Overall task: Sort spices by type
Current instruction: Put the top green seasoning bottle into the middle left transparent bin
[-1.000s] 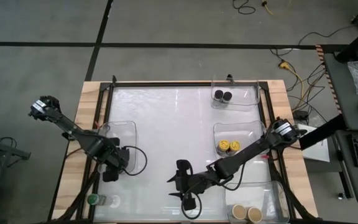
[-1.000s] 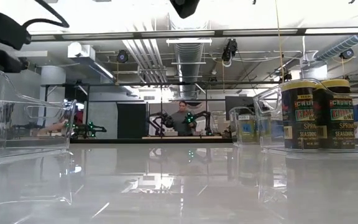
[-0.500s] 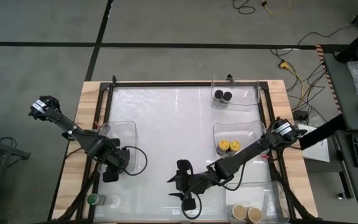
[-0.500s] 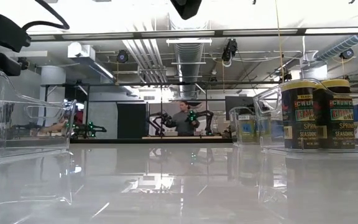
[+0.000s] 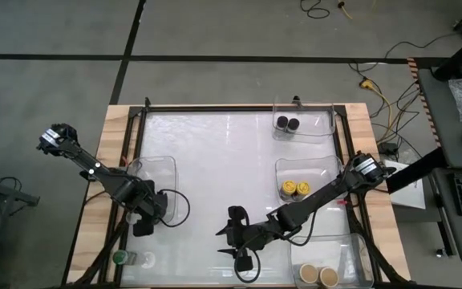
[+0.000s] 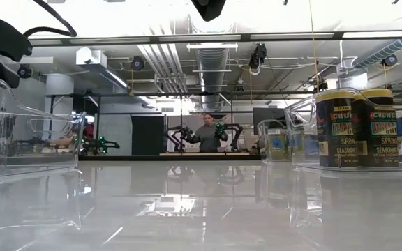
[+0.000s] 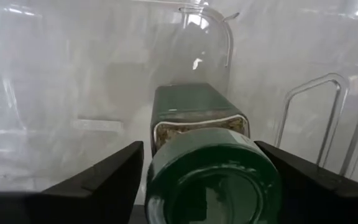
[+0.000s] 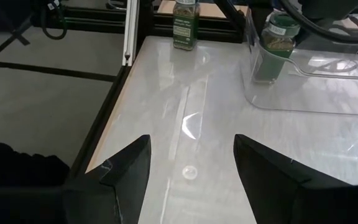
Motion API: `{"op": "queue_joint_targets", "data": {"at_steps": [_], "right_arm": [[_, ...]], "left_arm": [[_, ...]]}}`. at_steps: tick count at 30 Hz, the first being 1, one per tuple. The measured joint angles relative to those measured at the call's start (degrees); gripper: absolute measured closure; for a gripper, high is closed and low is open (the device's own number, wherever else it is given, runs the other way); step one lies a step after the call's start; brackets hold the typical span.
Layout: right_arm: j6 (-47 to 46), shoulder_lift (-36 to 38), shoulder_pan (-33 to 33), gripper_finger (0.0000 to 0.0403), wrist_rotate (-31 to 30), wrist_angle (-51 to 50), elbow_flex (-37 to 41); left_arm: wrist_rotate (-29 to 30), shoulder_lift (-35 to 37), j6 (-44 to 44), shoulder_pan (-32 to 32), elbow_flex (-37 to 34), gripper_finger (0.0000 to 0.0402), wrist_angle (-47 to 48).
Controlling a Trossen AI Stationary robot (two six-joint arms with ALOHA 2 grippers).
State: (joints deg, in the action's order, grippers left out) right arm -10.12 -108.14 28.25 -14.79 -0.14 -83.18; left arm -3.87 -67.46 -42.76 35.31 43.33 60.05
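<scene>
Looking down at the glossy white table (image 5: 215,160), I'm using the clear plastic rectangular bin (image 5: 169,163) on the left arm's side as the reference for everything. The left gripper (image 5: 143,218) hangs over that bin's near end. In its wrist view, a green-lidded round spice jar (image 7: 213,180) stands upright inside the bin, right between the two dark fingers (image 7: 104,177). They sit tight alongside the lid, but honestly I can't tell if they're pinching it or have let go. The right wrist view shows the same jar behind the bin's clear wall. A second green-lidded jar (image 5: 119,258) stands upright outside the bin, on bare table just past its near end, close to the table corner. The right gripper (image 8: 191,140) is out over open table, off to the bin's side and well apart from it. Its fingers are spread with nothing between them. Across the table from the bin sit three more clear bins (image 5: 321,164). The black-lidded jars (image 5: 288,124) are in the farthest one and the yellow-lidded jars (image 5: 294,188) are in the one roughly level with our bin. The tan-lidded jars (image 5: 317,275) are in the nearest one. Each pair stands side by side. A person (image 6: 206,136) shows way back in the room.
</scene>
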Motion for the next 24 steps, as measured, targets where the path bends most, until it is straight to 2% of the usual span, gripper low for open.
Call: {"op": "queue_joint_targets", "data": {"at_steps": [11, 17, 24], "right_arm": [[0.32, 0.02, -0.02, 0.0184, 0.02, -0.17, 0.02], [0.24, 0.02, -0.02, 0.0184, 0.02, -0.2, 0.04], [0.08, 0.02, -0.02, 0.0184, 0.02, -0.48, 0.04]], "left_arm": [[-2.1, 0.0, -0.29, -0.04, 0.04, 0.014, 0.1], [-5.76, 0.11, -1.22, -0.04, 0.13, 0.0146, 1.37], [-5.91, 1.17, -1.76, -0.04, 0.13, 0.0161, 3.84]]}}
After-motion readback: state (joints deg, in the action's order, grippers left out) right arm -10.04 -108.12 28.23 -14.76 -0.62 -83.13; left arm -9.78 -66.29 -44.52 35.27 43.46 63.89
